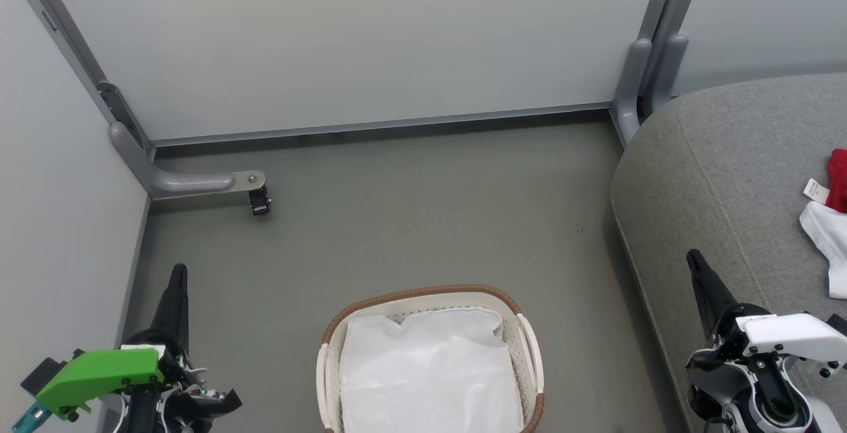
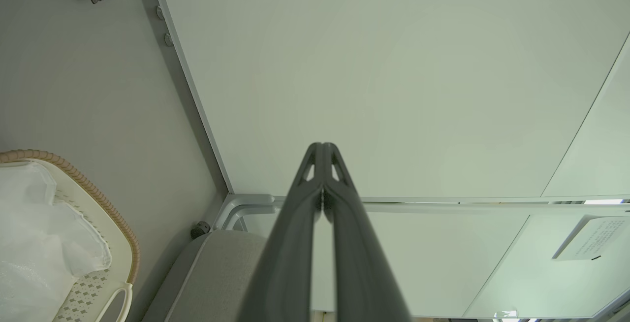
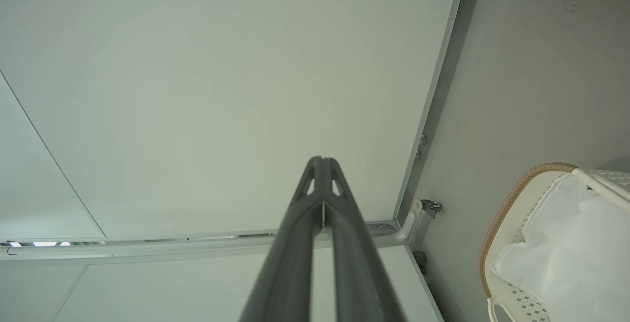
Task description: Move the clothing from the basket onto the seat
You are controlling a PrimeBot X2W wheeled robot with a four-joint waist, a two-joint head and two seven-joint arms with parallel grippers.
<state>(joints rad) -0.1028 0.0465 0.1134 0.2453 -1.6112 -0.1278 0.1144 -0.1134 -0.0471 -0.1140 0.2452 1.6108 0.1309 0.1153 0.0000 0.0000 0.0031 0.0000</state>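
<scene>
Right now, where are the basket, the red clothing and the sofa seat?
basket (image 1: 423, 290): head view, far brown rim.
clothing (image 1: 839, 181): head view, red fabric part.
seat (image 1: 721, 155): head view, bare grey cushion top.

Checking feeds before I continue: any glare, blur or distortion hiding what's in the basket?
Head view: even soft light, sharp, but the white liner in the basket is nearly washed out, folds faint. Left wrist view: sharp, basket cropped at the edge. Right wrist view: the same.
</scene>
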